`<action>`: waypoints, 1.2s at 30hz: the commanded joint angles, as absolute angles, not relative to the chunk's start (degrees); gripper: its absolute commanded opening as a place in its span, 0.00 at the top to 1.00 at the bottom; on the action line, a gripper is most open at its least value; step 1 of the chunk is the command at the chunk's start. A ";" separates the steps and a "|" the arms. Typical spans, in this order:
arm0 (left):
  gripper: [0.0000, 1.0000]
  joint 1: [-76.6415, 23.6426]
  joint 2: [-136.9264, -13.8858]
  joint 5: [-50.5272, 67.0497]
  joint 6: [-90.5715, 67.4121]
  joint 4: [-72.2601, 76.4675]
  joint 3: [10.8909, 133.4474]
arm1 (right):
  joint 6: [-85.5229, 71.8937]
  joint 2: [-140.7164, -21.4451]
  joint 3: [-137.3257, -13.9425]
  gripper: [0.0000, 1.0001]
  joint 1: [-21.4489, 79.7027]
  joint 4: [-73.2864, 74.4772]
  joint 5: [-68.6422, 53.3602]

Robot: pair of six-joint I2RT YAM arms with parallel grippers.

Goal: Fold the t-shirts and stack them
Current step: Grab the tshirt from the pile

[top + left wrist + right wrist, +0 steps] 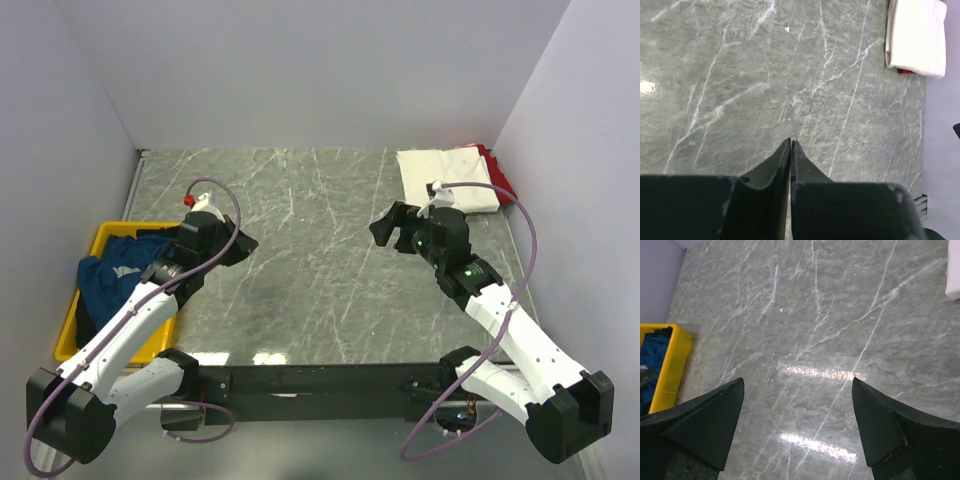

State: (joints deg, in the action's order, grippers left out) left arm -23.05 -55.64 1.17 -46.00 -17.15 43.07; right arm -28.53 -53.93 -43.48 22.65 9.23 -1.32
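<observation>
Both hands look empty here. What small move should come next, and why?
Probably open the left hand and swing it to the navy-blue tee in the yellow bin: it's shut, empty, and that tee is unfolded, while the white tee is already folded.

Navy t-shirt (pixel 112 272), yellow bin (pixel 84 305)

Three tees (white (pixel 447 178), red (pixel 503 178), navy (pixel 110 280)), one bin (pixel 115 229).

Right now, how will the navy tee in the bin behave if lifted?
Likely floppy: the navy tee lies crumpled in the bin, so it should drape and sag. Probably light: thin cloth. It seems to overlap the rim, so it may drag there.
</observation>
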 commanded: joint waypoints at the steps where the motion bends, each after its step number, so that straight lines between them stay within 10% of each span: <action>1: 0.91 -22.94 -54.40 -1.65 -46.32 -17.75 44.73 | -26.63 -53.35 -44.21 0.06 22.41 10.63 -0.88; 11: 0.89 -23.03 -57.47 -7.12 -47.20 -23.46 50.26 | -26.63 -54.23 -44.03 0.06 22.41 11.42 -3.69; 20: 0.26 -16.46 -63.88 -20.54 -53.08 -38.02 59.31 | -27.16 -53.62 -43.60 0.05 22.41 10.99 -7.91; 36: 0.11 15.81 -75.58 -30.66 -60.63 -44.03 59.33 | -28.39 -55.46 -41.57 0.05 22.41 7.91 -15.82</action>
